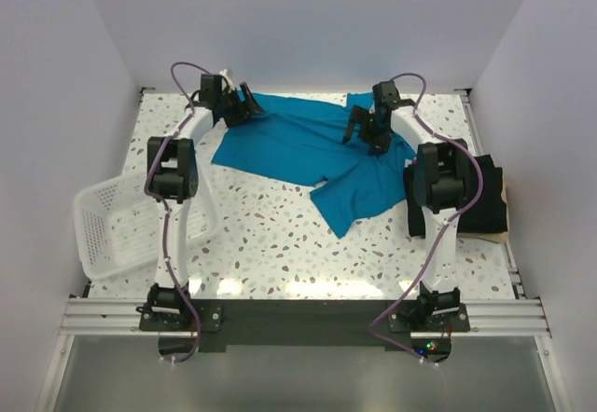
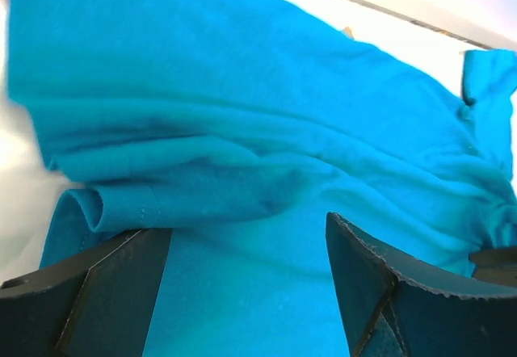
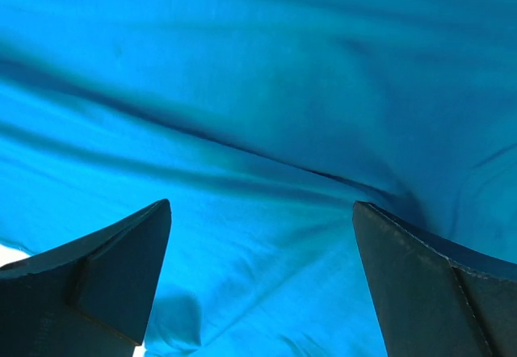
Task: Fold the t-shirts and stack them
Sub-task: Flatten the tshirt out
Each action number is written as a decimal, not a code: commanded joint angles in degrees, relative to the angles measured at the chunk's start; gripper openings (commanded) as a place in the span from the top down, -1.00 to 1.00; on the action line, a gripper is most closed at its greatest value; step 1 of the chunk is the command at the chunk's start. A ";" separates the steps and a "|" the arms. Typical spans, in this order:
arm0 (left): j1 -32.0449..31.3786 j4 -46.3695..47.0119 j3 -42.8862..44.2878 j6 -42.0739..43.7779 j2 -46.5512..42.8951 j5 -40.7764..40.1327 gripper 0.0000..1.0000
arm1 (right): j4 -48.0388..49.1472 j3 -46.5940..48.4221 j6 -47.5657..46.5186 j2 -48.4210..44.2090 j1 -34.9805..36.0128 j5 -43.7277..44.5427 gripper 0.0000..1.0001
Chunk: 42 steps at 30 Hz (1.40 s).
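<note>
A white mesh basket [image 1: 104, 227] lies on the worktop [image 1: 270, 240] to the near left of the rumpled teal t-shirt [image 1: 289, 146]. The black t-shirt [image 1: 485, 199] lies to its right, partly behind the right arm. Both arms stretch over the teal t-shirt. The left hand [image 1: 246, 104] is at its far-left edge and the right hand [image 1: 358, 136] is above its right part, both spread wide and gripping nothing.

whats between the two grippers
Only the teal shirt: its rumpled cloth spans the whole stretch from the left gripper to the right gripper, as the top view shows.
</note>
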 commanded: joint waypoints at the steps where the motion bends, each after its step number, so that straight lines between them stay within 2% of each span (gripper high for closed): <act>1: -0.34 0.56 3.35 -0.92 6.84 3.40 -0.66 | -3.96 4.82 -0.02 5.47 -1.69 5.19 -0.98; 6: -0.69 4.77 6.78 -2.42 8.35 6.30 -0.68 | -5.37 7.91 -0.64 6.96 -2.48 5.36 -0.98; 10: -0.69 5.23 6.18 -1.64 4.33 5.26 -0.68 | -4.68 8.00 -1.34 6.61 -2.57 3.62 -0.98; 13: -0.69 4.88 -2.14 -0.32 -3.91 -1.05 -0.68 | -4.32 7.83 -1.43 6.18 -2.66 2.38 -0.98; 16: -0.69 1.90 -9.71 0.39 -12.53 -11.51 -0.68 | -4.23 7.21 -1.43 5.39 -2.57 2.11 -0.98; 17: -0.69 0.06 -10.69 0.39 -14.14 -17.71 -0.66 | -4.15 7.04 -1.51 5.03 -2.57 2.11 -0.98; 20: -0.69 -9.17 -11.23 2.41 -17.31 -27.31 -0.61 | -3.79 6.07 -1.95 3.80 -2.66 2.11 -0.98; 23: -0.69 -16.73 -10.35 4.43 -17.49 -32.61 -0.53 | -3.71 5.28 -2.22 3.01 -2.66 2.20 -0.98; 29: -0.69 -26.22 -9.47 6.63 -16.88 -34.21 -0.26 | -4.06 5.19 -2.04 2.92 -2.66 1.85 -0.98; 36: -0.69 -30.19 -10.35 6.81 -15.30 -33.51 0.07 | -3.35 5.28 -1.52 3.10 -2.57 1.23 -0.98; 42: -0.61 -32.12 -10.88 6.72 -13.98 -31.14 0.12 | -2.83 4.93 -1.43 2.92 -2.57 1.32 -0.98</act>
